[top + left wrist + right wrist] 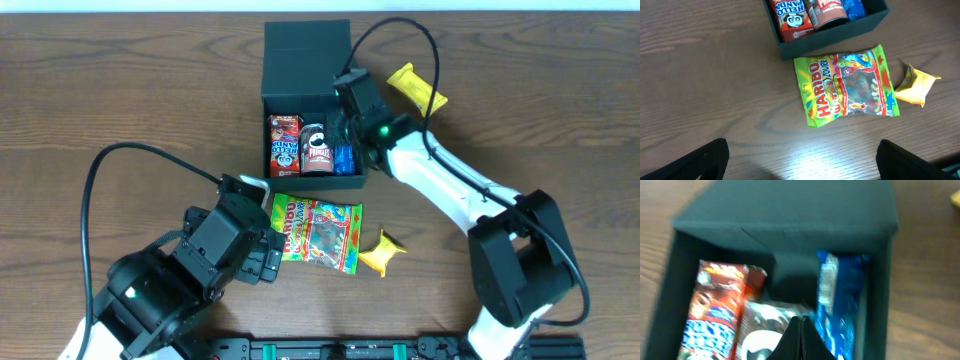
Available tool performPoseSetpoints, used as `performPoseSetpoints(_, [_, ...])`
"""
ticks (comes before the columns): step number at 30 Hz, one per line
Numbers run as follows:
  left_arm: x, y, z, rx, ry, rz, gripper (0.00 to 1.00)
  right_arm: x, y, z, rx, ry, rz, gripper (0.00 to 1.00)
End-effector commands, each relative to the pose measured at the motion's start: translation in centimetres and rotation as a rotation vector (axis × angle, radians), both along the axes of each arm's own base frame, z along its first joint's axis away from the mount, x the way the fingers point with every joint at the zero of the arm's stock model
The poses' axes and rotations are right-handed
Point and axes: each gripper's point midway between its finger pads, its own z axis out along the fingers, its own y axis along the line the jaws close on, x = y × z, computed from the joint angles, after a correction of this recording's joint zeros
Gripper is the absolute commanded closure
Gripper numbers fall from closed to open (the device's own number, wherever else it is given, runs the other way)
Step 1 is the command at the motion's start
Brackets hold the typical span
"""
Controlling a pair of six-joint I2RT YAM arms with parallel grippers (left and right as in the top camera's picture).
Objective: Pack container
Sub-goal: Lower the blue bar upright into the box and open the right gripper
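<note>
The dark teal-black container (285, 178) stands open at the back middle, its flap lid (305, 58) folded back. Inside are a red Hello Panda box (284, 144), a Pringles can (317, 149) and a blue packet (345, 157). My right gripper (352, 128) is shut and empty, hovering over the container between the can (760, 330) and the blue packet (837, 300). My left gripper (262, 240) is open and empty, high over bare wood to the left of a Haribo bag (847, 87), which lies before the container (790, 47).
A crumpled yellow packet (383, 251) lies right of the Haribo bag (318, 232) and also shows in the left wrist view (917, 86). Another yellow packet (417, 88) lies to the right of the container. Cables arc over the table.
</note>
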Motion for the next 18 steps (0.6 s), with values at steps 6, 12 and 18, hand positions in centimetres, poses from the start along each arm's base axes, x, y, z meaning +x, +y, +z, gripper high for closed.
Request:
performPoseSetpoints(6, [0.2,0.3,0.0,0.018,-0.01,0.003,0.05,2.6,2.2,-0.6,0.016,0.061,0.038,0.99])
performPoseSetpoints(12, [0.2,0.3,0.0,0.018,-0.01,0.003,0.05,2.9,2.2,-2.8,-0.017,0.101,0.042,0.99])
performPoseSetpoints(18, [0.2,0.3,0.0,0.018,-0.01,0.003,0.05,2.2,1.9,-4.5,-0.045,0.153,0.046,0.99])
